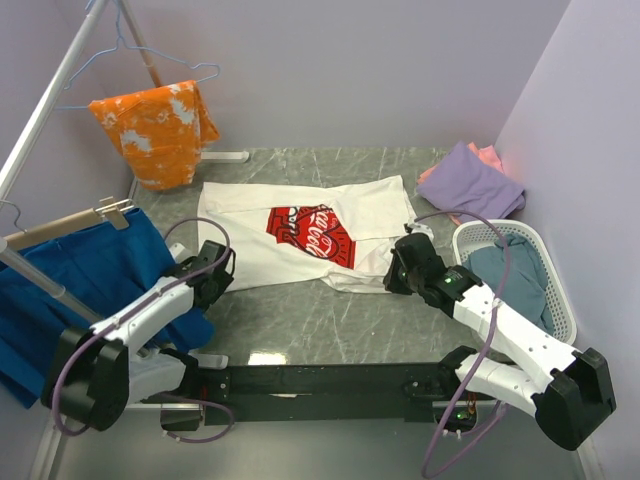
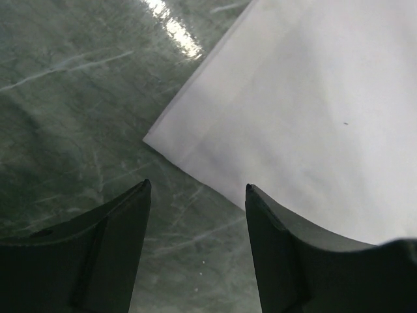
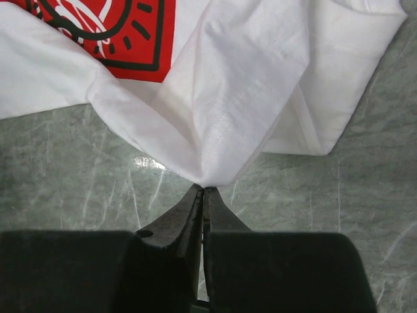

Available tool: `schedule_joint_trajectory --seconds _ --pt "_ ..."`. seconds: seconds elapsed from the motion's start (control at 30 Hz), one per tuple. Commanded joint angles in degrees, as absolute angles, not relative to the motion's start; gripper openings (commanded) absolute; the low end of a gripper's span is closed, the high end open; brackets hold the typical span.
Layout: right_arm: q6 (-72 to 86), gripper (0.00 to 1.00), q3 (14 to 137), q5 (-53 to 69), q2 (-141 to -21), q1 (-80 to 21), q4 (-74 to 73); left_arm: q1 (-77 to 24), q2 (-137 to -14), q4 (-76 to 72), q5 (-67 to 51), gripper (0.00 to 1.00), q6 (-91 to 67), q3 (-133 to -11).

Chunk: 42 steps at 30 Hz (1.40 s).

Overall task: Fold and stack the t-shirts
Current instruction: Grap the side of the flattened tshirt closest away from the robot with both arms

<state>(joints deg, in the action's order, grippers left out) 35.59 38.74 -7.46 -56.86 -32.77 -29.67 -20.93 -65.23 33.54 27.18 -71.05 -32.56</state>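
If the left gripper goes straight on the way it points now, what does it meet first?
Probably the near corner of the white t-shirt, just ahead of the open left gripper; depth is unclear, maybe the table first.

Bare table (image 1: 300, 320) below white t-shirt (image 1: 245, 240); basket (image 1: 478, 228) seemingly against right arm (image 1: 510, 325)

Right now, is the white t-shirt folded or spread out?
Mostly spread: the white t-shirt lies flat on the table, red print up. Only its near right edge is bunched, pinched in the shut right claw.
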Motion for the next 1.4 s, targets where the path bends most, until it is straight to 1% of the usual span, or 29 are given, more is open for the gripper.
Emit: schedule_joint_trajectory --seconds 0.0,0.13,0.23,0.3,0.33,0.4,0.43,0.5,0.53,0.6,0.7,0.83,0.97,1.07,1.23,1.37 --pt "34.0 0.06 41.9 -6.4 -56.3 -32.3 -27.7 -20.7 -70.0 32.6 28.2 0.65 -74.6 -35.2" --pt "33.6 0.07 41.8 -6.2 -55.8 -32.2 -27.9 -20.5 -74.9 32.3 28.6 0.64 -75.3 -36.2" --pt "33.3 0.07 41.6 -6.1 -55.6 -31.6 -28.0 -20.1 -75.3 31.2 28.7 0.64 -75.9 -35.6" --pt "33.4 0.07 41.4 -5.8 -55.5 -31.5 -27.9 -19.3 -75.1 30.2 29.0 0.6 -75.7 -34.6" --pt "33.4 0.08 41.3 -5.7 -55.5 -31.4 -27.9 -19.0 -74.8 29.6 29.0 0.52 -75.3 -34.3" --pt "33.5 0.08 41.2 -5.7 -55.5 -31.1 -27.9 -17.6 -74.4 28.6 28.4 0.39 -74.2 -33.5" --pt "33.5 0.08 41.2 -5.8 -55.4 -30.9 -27.9 -17.3 -74.0 28.3 28.2 0.28 -73.8 -33.2" --pt "33.6 0.08 41.3 -5.9 -55.4 -31.0 -28.1 -16.7 -73.5 28.3 28.0 0.16 -73.4 -32.6" --pt "33.7 0.08 41.3 -5.9 -55.4 -31.0 -28.1 -16.6 -72.9 28.4 28.0 0.08 -73.3 -32.3" --pt "33.8 0.08 41.7 -6.2 -55.0 -31.0 -28.6 -16.5 -72.2 28.1 27.9 0.01 -72.6 -31.6" --pt "33.6 0.07 41.9 -6.2 -54.2 -31.0 -29.1 -16.5 -70.5 28.4 27.2 0.01 -71.5 -31.0" --pt "32.9 0.05 41.9 -2.7 -52.6 -31.1 -30.7 -16.5 -65.1 31.4 26.7 0.01 -69.5 -31.9" --pt "32.5 0.01 39.6 7.5 -52.1 -31.5 -31.9 -16.5 -59.3 36.1 27.2 0.01 -67.3 -34.3" --pt "32.2 0.0 38.2 11.6 -52.1 -33.9 -33.0 -16.5 -56.0 40.1 28.5 0.01 -65.5 -36.7" --pt "33.0 0.0 37.6 15.3 -51.9 -43.1 -35.3 -16.5 -54.5 45.5 30.3 0.01 -63.8 -39.8" --pt "34.0 0.0 37.3 17.9 -52.6 -47.2 -36.6 -16.5 -54.8 44.9 29.6 0.01 -63.8 -39.3"
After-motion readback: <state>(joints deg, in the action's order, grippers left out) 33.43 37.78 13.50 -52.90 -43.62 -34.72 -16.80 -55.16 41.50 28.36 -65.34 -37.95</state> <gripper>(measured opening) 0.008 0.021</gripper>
